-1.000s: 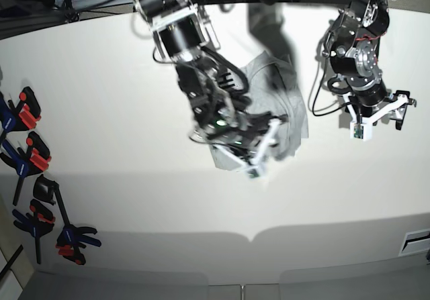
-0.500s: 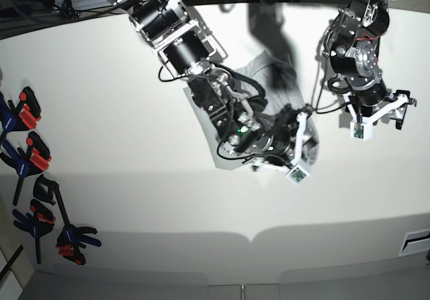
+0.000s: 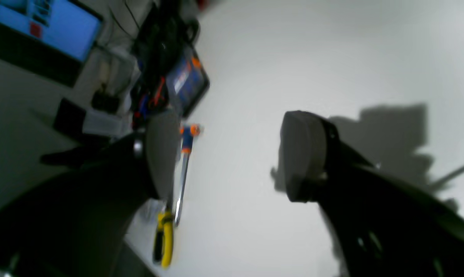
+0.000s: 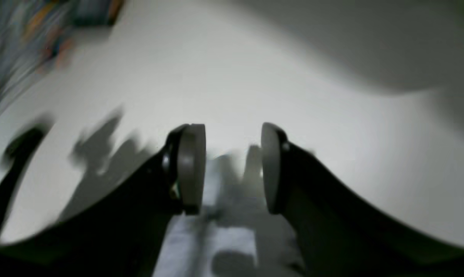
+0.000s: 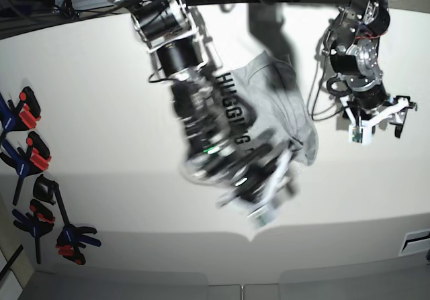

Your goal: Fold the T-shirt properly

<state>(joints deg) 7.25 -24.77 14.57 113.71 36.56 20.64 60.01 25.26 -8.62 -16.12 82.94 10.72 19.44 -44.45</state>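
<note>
The light heather-grey cotton T-shirt [image 5: 279,105] lies crumpled on the white desk [image 5: 101,112], near its far edge, between the two arms. Black block letters show on the side facing up.

The right gripper [image 4: 232,169] is blurred in the base view and is high over the near edge of the shirt. Its jaws stand partly open. Grey cloth is seen below them, but I cannot tell if they hold it.

The left gripper [image 3: 232,161] hangs over bare desk beside the shirt, jaws partly open and holding nothing.

Blue and black clamps with red pads [image 5: 30,172] lie along one desk edge.
</note>
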